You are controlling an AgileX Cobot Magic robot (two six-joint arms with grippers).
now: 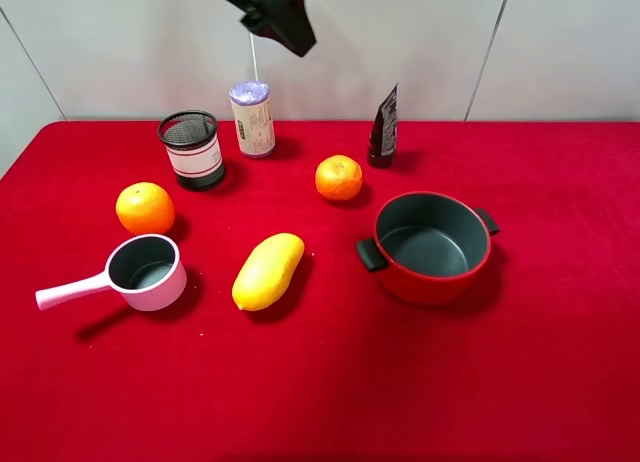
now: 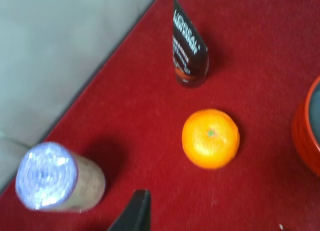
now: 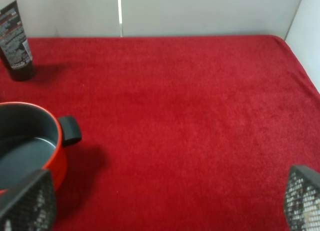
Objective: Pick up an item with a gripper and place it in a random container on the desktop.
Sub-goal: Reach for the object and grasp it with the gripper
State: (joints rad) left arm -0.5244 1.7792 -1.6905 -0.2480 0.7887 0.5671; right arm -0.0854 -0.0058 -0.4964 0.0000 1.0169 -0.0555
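Observation:
The dark squeeze tube [image 1: 383, 128] stands upright on its cap at the back of the red table, right of centre; it also shows in the left wrist view [image 2: 187, 47] and the right wrist view [image 3: 16, 42]. The black mesh cup [image 1: 192, 149] with a white label band stands at the back left, empty. My left gripper [image 1: 278, 20] hangs high above the table's back edge, over the white bottle and left of the tube. Only one of its fingers [image 2: 134, 213] shows. My right gripper [image 3: 162, 203] is open and empty, right of the red pot.
A white bottle with a purple top [image 1: 252, 118] stands beside the cup. Two oranges [image 1: 339, 177] [image 1: 145, 207], a yellow mango [image 1: 267, 270], a pink saucepan [image 1: 146, 272] and a red two-handled pot [image 1: 432, 246] lie across the red cloth [image 1: 560, 362].

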